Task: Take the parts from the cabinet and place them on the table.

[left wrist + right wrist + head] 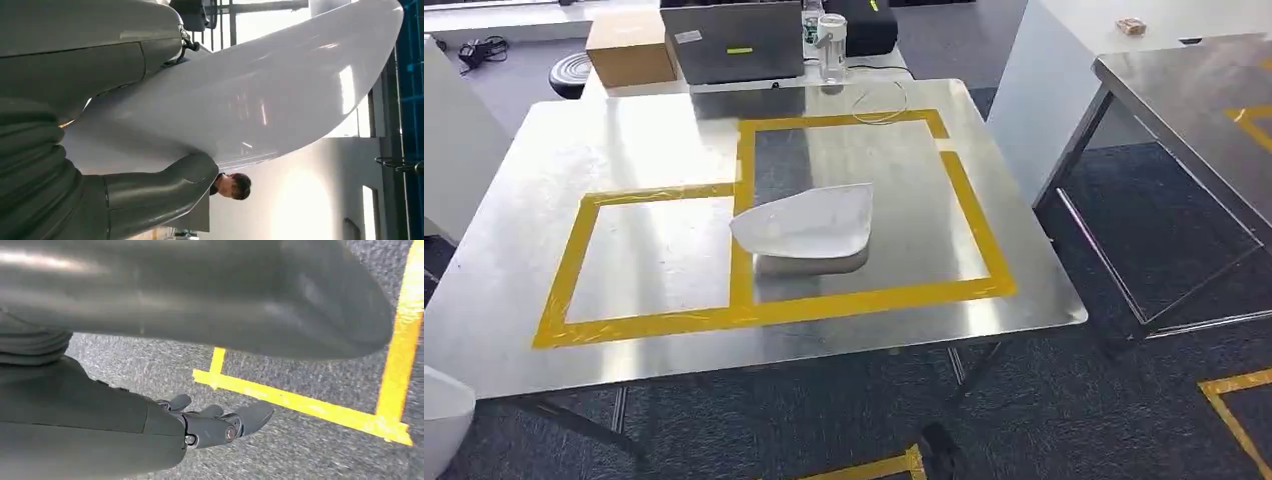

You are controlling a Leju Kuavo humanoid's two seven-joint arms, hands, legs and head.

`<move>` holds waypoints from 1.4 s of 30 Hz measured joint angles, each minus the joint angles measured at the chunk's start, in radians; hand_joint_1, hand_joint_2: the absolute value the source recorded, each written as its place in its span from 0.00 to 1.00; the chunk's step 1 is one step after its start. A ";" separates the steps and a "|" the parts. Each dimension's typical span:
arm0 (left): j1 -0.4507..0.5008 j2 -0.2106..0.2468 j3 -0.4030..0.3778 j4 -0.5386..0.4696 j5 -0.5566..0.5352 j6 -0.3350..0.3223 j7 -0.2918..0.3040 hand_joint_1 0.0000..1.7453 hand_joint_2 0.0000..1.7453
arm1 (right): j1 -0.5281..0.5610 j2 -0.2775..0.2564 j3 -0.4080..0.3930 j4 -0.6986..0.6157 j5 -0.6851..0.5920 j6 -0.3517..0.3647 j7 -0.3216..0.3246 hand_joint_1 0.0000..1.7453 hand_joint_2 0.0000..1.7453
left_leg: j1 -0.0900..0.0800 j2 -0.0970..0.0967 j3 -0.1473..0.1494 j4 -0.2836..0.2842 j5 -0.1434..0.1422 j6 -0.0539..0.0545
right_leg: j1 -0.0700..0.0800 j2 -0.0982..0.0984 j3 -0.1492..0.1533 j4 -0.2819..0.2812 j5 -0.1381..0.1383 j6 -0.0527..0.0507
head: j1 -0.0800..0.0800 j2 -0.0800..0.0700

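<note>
A white curved shell part [809,228] lies on the steel table [524,200], straddling the yellow tape [744,310] between two marked squares. My left hand [125,195] grips a second, large glossy white part [260,95], thumb pressed on one face and fingers on the other. The tip of that held part [442,415] shows low beside the table's near left corner. My right hand [215,422] hangs over grey carpet, fingers loosely apart and holding nothing.
At the table's far edge stand a grey laptop [734,42], a cardboard box [629,45] and a clear bottle [831,45]. A second steel table [1194,100] stands to the right. A person [235,186] is behind the held part. Yellow floor tape [300,402] marks the carpet.
</note>
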 joint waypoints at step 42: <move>-0.423 0.347 -0.134 0.641 -0.477 0.495 -0.038 1.00 1.00 | -0.005 0.005 -0.061 -0.001 -0.028 0.011 -0.005 0.00 0.00 | 0.019 0.018 -0.094 0.272 -0.137 -0.074 | -0.010 0.020 -0.001 -0.064 0.036 -0.043 | 0.010 0.000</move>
